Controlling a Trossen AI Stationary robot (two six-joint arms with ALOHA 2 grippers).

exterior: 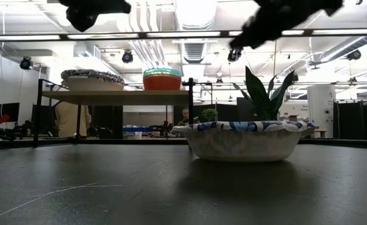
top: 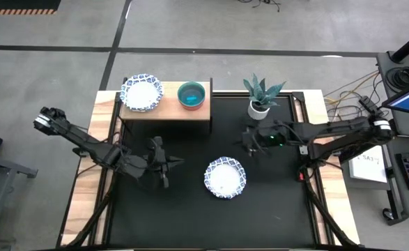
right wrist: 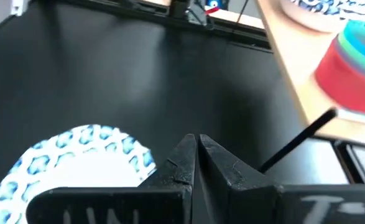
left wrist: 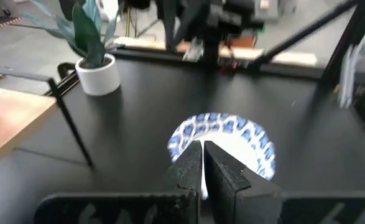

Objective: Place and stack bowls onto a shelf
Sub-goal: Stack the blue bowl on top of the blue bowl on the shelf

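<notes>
A white bowl with a blue-patterned wavy rim (top: 225,177) sits on its base on the black mat, and also shows as bowl (exterior: 244,139), bowl (left wrist: 222,140) and bowl (right wrist: 76,158). The light-wood shelf (top: 166,110) carries another patterned bowl (top: 142,93) and a stack of small bowls (top: 191,95), teal on top over red (right wrist: 350,56). My left gripper (top: 166,164) is shut and hovers left of the mat bowl, pointing at it (left wrist: 202,146). My right gripper (top: 248,141) is shut above the mat, beyond the bowl (right wrist: 196,140).
A small white pot with a green spiky plant (top: 258,108) stands on the mat right of the shelf, close to my right gripper. The shelf's thin black legs (left wrist: 73,127) reach down to the mat. Wooden table strips border the black mat (top: 190,216) on both sides.
</notes>
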